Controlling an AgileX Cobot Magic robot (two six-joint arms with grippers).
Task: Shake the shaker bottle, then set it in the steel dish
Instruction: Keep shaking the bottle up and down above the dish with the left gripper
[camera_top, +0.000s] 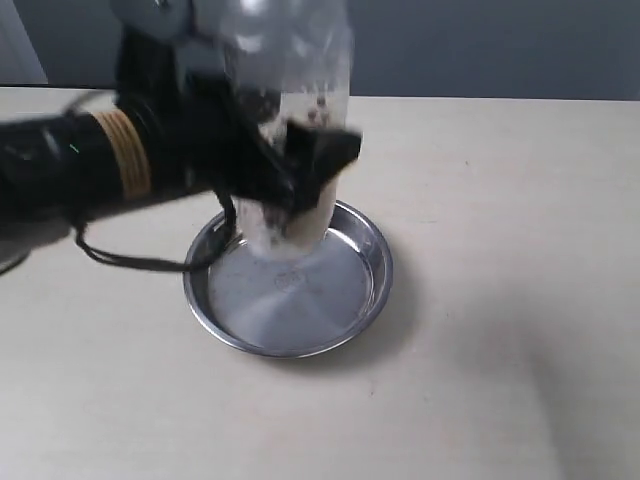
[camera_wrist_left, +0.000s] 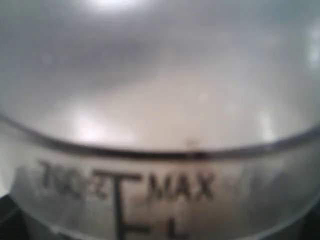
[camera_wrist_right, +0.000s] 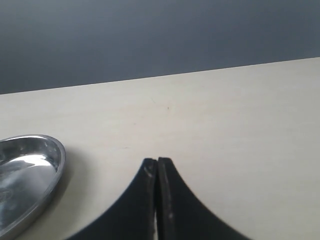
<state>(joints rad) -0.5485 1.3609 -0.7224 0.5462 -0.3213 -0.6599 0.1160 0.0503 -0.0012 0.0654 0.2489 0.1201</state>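
Clear, frosted plastic shaker bottle — shiny steel dish — matt pale tabletop

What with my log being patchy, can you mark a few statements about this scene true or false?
1. The left gripper grips the bottle. True.
2. The right gripper is open. False: it is shut, jaws together.
3. The dish is square. False: it is round.
4. The bottle shows the word MAX. True.
5. The bottle lies on its side. False: it is held upright in the left gripper.
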